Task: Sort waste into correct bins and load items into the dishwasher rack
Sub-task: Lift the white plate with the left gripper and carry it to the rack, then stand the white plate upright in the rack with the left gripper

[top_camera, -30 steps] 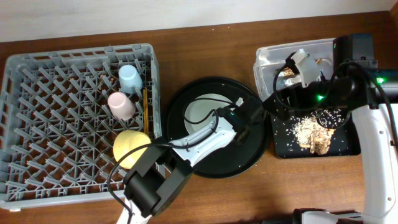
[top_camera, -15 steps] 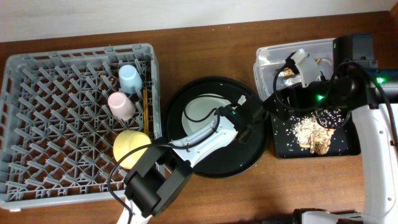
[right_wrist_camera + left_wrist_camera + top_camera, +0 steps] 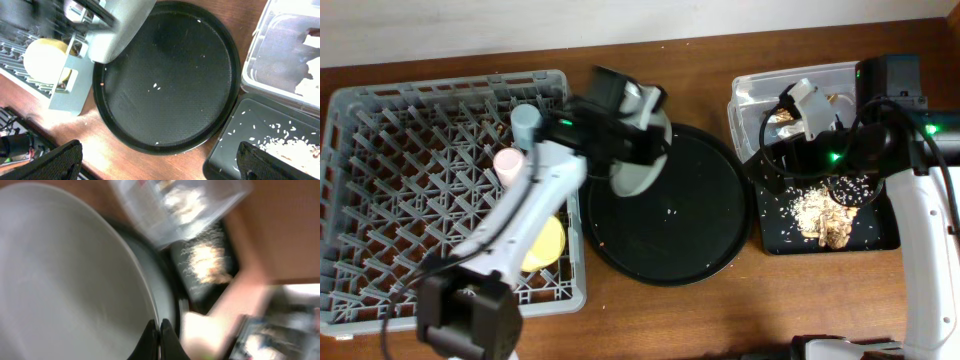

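Now your left gripper (image 3: 159, 330) is clamped on the rim of the plate (image 3: 642, 160), held tilted just beside the rack (image 3: 440, 82), which lies to its left. Your right gripper (image 3: 160, 146) hangs with fingers apart, farther away.

Brown wood table (image 3: 650, 320), pale wall strip (image 3: 470, 25) along top edge.

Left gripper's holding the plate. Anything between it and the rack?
No loose object between the white plate and the dishwasher rack. Just past its right wall sit the blue cup, pink cup and yellow bowl; pegs farther left look free.
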Available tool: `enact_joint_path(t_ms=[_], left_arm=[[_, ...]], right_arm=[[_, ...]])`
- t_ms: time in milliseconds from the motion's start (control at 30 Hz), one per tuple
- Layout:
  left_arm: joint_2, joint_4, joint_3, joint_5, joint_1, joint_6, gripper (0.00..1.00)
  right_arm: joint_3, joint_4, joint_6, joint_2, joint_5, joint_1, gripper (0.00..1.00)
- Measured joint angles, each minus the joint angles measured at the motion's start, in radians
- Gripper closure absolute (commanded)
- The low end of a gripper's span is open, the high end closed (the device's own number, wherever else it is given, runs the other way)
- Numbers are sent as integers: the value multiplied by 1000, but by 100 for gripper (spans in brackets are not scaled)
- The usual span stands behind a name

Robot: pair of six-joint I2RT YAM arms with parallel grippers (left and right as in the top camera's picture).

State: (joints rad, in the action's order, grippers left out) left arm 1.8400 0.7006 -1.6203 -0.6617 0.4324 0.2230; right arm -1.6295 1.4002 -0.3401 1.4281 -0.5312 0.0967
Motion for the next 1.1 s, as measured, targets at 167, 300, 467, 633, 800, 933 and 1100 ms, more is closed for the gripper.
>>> enact_joint_path(t_ms=[167, 300, 467, 633, 800, 933, 1100], left_arm=[[-14, -54, -11, -500, -320, -14, 100], [-14, -54, -11, -737, -495, -18, 100], [-14, -9, -12, -827, -631, -13, 100], [-14, 9, -12, -829, -707, -13, 100], [-13, 24, 34, -800, -710, -13, 100], [-6, 17, 69, -800, -710, -14, 100], [87, 13, 82, -796, -710, -18, 100]], right_arm=[[0, -1, 0, 0, 0, 0, 1], [0, -1, 0, 0, 0, 0, 1], [0, -1, 0, 0, 0, 0, 1], [0, -1, 1, 0, 0, 0, 1], [0, -1, 0, 0, 0, 0, 1], [0, -1, 0, 0, 0, 0, 1], [0, -1, 0, 0, 0, 0, 1]])
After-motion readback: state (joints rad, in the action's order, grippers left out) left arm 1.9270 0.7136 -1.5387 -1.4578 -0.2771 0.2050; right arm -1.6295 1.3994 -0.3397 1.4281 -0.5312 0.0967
